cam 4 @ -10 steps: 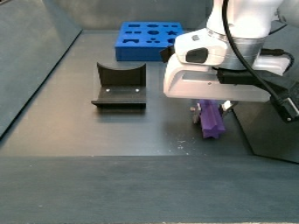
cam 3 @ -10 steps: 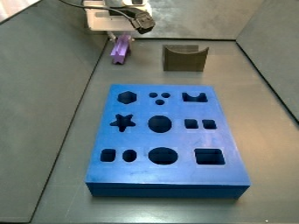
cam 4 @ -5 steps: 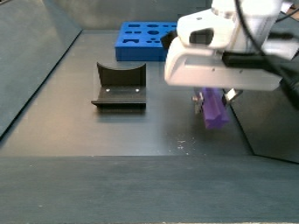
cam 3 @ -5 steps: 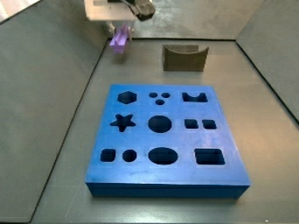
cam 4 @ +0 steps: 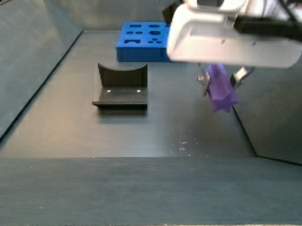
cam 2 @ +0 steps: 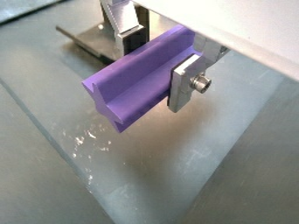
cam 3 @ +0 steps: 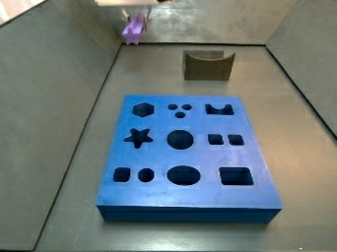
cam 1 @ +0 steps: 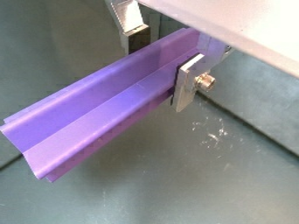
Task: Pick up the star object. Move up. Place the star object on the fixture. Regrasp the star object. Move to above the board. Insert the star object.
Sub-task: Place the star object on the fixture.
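We saw the star object point(cam 1: 105, 109) in light purple, clamped between the gripper's point(cam 1: 163, 54) silver plates with dark pads. The board point(cam 3: 187, 153) was bright blue with dark cut-outs — the fixture point(cam 3: 207, 65) olive-brown in a side view. The floor point(cam 4: 83, 132) was dull grey.

no readable text, labels or numbers
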